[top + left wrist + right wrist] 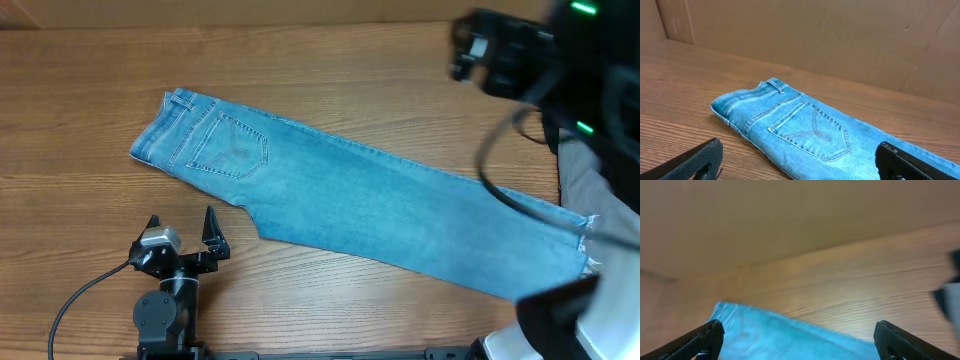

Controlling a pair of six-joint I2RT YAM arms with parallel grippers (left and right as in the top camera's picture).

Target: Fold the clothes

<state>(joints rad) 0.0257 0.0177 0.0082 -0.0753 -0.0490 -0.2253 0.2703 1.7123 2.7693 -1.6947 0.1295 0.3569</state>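
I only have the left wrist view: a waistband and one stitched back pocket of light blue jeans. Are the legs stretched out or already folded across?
Observer: Stretched out. The light blue denim jeans lie leg on leg, running diagonally across the wooden table.
Operator: Where is the right end effector?
Observer: The right end effector is open, with blue fabric below it, holding nothing.
Operator: Anything else there?
Observer: Some grey fabric lies beyond the jeans' far end, at the table's right edge.
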